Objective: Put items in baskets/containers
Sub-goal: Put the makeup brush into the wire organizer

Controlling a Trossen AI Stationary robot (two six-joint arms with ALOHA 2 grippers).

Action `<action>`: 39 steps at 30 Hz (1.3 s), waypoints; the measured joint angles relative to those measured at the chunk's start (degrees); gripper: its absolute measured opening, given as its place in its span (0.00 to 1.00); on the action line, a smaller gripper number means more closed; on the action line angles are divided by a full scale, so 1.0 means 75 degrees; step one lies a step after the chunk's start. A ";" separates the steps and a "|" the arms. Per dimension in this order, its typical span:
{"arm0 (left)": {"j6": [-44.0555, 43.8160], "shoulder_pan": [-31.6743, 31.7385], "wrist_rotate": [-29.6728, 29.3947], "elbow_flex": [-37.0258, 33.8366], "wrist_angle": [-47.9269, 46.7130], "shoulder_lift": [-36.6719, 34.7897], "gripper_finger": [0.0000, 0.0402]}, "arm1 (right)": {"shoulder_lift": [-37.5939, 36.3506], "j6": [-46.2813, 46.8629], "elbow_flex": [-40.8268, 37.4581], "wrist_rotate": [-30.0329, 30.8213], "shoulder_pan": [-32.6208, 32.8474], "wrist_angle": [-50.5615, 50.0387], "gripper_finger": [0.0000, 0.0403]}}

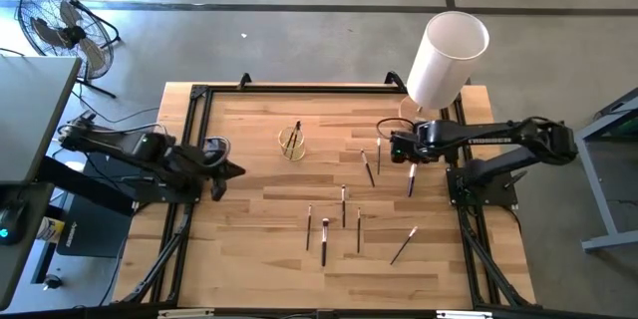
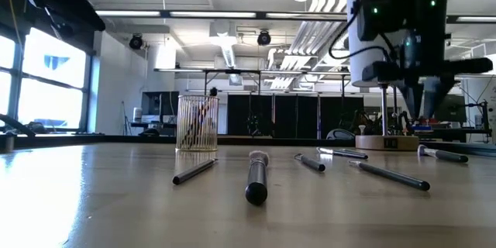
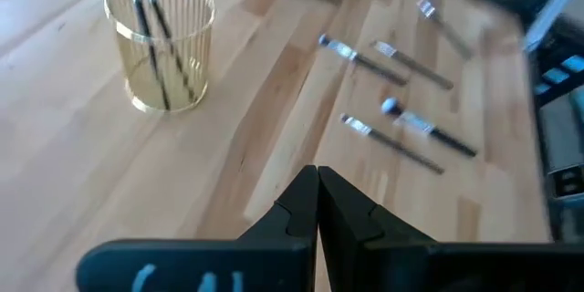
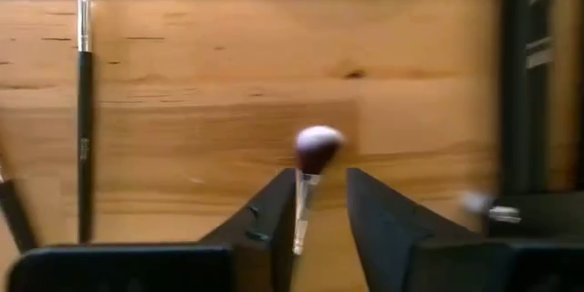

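The small clear yellowish cup [image 1: 292, 143] stands far of the table's middle with a few brushes upright in it; it also shows in the low view [image 2: 198, 122] and the left wrist view [image 3: 162, 46]. Several brushes lie flat on the wood [image 1: 343, 205]. My right gripper [image 1: 387, 146] points down, open, with its fingers well above a round-headed brush [image 4: 317, 149] right of the cup. My left gripper [image 1: 231, 169] is shut and empty at the table's left edge, its tips [image 3: 317, 192] aimed toward the cup. The round-headed brush lies on the table below my right gripper's fingertips, with nothing between the two fingers yet. The fingers come from above.
A tall white cylinder [image 1: 447, 55] stands at the far right corner, close behind my right arm. A long dark brush [image 4: 83, 109] lies just left of my right gripper. More brushes lie toward the near edge [image 1: 325, 240]. A black frame [image 1: 194, 159] runs around the table.
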 joint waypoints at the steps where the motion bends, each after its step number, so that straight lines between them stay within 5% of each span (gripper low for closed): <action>1: 0.0072 0.0000 0.0001 0.0001 0.0020 -0.0082 0.00 | -0.0050 0.0003 -0.0220 -0.0139 -0.0101 0.0372 0.27; 12: 0.0340 0.0001 0.0001 0.0003 0.0003 -0.0279 0.00 | -0.0081 -0.0029 -0.1943 -0.0616 -0.1034 0.2505 0.31; 19: 0.0319 0.0000 -0.0107 0.0002 0.0010 -0.0276 0.00 | -0.0138 -0.1041 -0.2283 -0.0558 -0.0983 0.3215 0.05; 23: 0.0317 0.0000 -0.0199 0.0004 0.0010 -0.0276 0.00 | -0.0392 -0.1826 -0.2342 -0.0569 -0.0681 0.3799 0.03; 29: 0.0314 0.0000 -0.0549 0.0004 0.0105 -0.0276 0.00 | -0.1291 -0.2570 -0.2337 -0.0494 0.0027 0.6672 0.01; 35: 0.0314 0.0000 -0.0774 0.0004 0.0140 -0.0276 0.00 | -0.1152 -0.6917 -0.2323 0.0020 0.0585 1.2041 0.01; 39: 0.0198 0.0000 -0.0796 0.0006 0.0182 -0.0273 0.00 | -0.0099 -0.8397 -0.1992 0.0592 0.0469 1.5152 0.01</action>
